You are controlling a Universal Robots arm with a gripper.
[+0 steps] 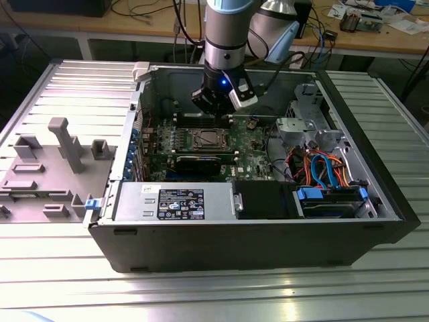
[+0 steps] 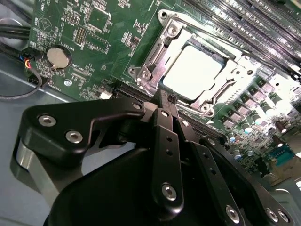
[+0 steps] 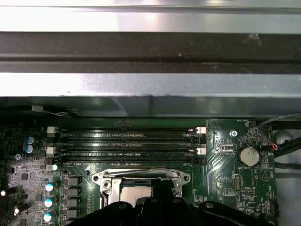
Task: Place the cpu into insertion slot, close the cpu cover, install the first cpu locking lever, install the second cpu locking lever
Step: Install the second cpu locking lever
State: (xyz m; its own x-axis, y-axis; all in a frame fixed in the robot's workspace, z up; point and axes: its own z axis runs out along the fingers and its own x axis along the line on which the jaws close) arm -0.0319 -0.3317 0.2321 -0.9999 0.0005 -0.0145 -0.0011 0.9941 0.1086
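Closest to the lens in the second wrist view is the black tool (image 2: 165, 101), whose fingers are pressed together with nothing between them, their tip hanging just at the near edge of the insertion slot (image 2: 195, 70). On the exterior view's left, a grey fixture block (image 1: 50, 168) stands on the ribbed bench (image 1: 375, 282), well apart from the work. Moving toward the middle, the open computer case (image 1: 255, 235) holds the green motherboard (image 1: 251, 144), and the arm (image 1: 228, 33) comes down from above over the socket area. The cpu (image 2: 193, 70) already sits inside the slot, flat and bright, and the cpu cover (image 2: 162, 44) lies down around it, its frame framing the chip on all sides. A thin wire-like lever (image 2: 207, 33) runs along the far side of the socket; whether it is hooked I cannot tell. I judge the step in hand is a locking lever. To do it well, the closed tip should push on the lever only, not on the chip top, and follow the lever's arc, then slide it sideways under its catch without scraping the board. On the exterior view's right are the coloured cables (image 1: 322, 171) and the drive cage (image 1: 301, 131), well apart from the socket.
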